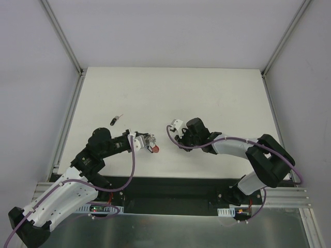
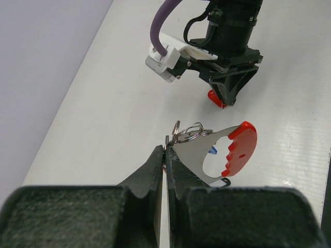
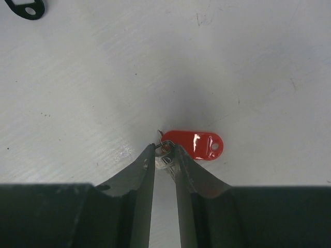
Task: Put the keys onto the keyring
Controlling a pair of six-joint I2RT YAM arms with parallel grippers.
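I see the black key (image 1: 114,121) alone left of centre on the surface (image 1: 207,93). My left hand (image 2: 166,151) is clamped on the keyring (image 2: 227,150) mid-frame. To its right, my right hand (image 3: 164,151) pinches the red tag key (image 3: 199,144) narrowly.

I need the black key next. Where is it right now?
In the top view, the black key lies alone on the table, left of centre. It is just beyond the left claw, up and to its left, touching nothing.
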